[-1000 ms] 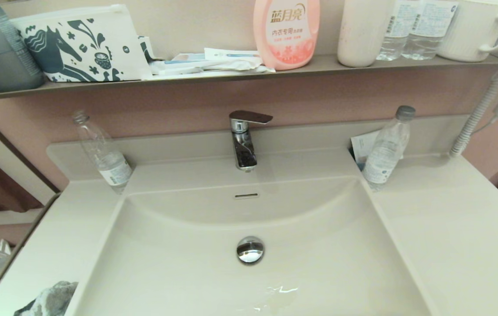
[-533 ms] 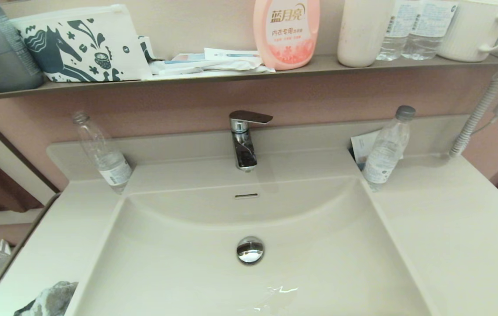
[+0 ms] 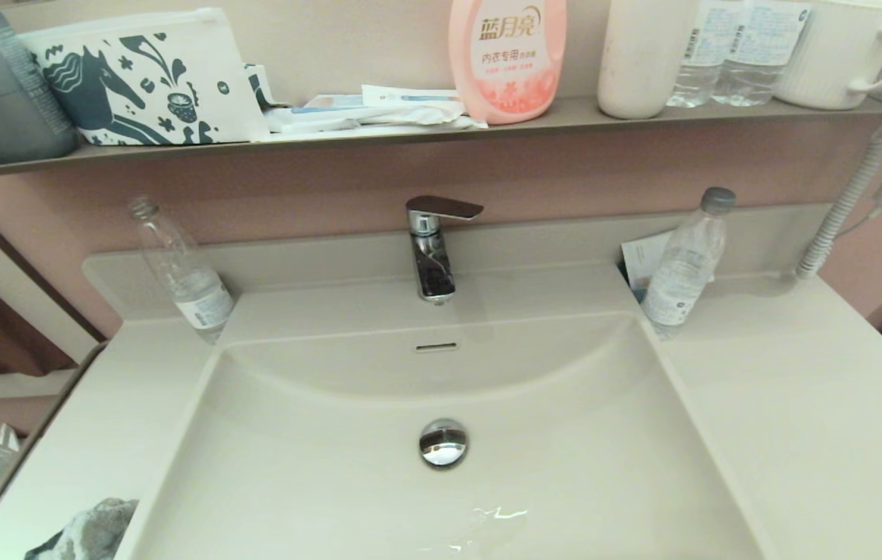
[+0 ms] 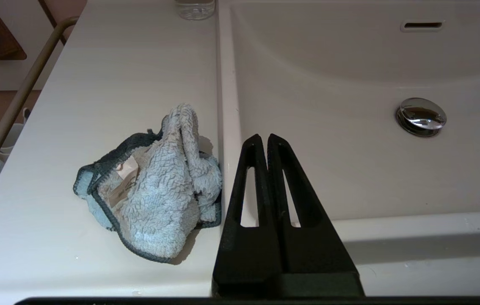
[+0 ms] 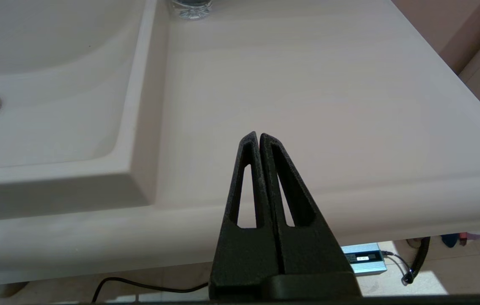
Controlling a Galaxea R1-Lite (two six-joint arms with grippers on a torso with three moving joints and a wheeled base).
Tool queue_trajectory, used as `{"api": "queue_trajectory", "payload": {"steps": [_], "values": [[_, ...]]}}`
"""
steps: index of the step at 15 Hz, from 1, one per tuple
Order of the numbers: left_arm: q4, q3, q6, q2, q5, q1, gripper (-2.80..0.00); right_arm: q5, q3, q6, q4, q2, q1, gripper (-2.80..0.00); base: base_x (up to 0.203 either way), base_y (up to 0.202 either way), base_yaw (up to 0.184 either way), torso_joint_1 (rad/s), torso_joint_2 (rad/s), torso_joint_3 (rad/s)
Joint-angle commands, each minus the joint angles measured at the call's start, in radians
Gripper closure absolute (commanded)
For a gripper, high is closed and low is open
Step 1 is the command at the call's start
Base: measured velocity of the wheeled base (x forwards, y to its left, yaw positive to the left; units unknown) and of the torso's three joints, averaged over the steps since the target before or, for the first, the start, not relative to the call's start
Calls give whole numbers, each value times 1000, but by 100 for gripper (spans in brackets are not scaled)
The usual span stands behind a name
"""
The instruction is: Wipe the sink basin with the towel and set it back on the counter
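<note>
A cream-white counter [image 3: 799,404] with a sink basin [image 3: 316,467] set in its middle fills the scene. At the counter's front left corner lies the towel [image 4: 155,190], a crumpled light blue cloth with a dark teal edge, its right side touching the raised rim of the basin; in the head view only its top [image 3: 91,533] shows at the lower left. Just beside the towel, the left gripper [image 4: 264,140] hangs over the basin's front left edge with its two black fingers pressed together and nothing between them. A clear plastic bottle [image 3: 180,268] stands at the counter's back left corner. In the basin, a round chrome drain plug [image 3: 443,442] sits in the middle, a slim overflow slot [image 3: 436,347] is cut in the back wall, and a chrome tap [image 3: 433,245] rises behind it. A second clear bottle [image 3: 686,260] stands at the back, just right of the basin. The right gripper [image 5: 258,137] hangs over the counter's front right part, fingers closed together and empty.
</note>
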Motion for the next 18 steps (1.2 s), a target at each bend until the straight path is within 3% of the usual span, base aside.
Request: {"api": "queue_trajectory", "payload": {"steps": [1, 18], "values": [[0, -1, -2, 0, 1, 0, 0, 0, 0, -1, -1, 1, 1, 0, 0, 0, 0, 0, 0, 0], [0, -1, 0, 0, 1, 0, 0, -1, 0, 7, -1, 1, 1, 0, 0, 0, 0, 0, 0, 0]]}}
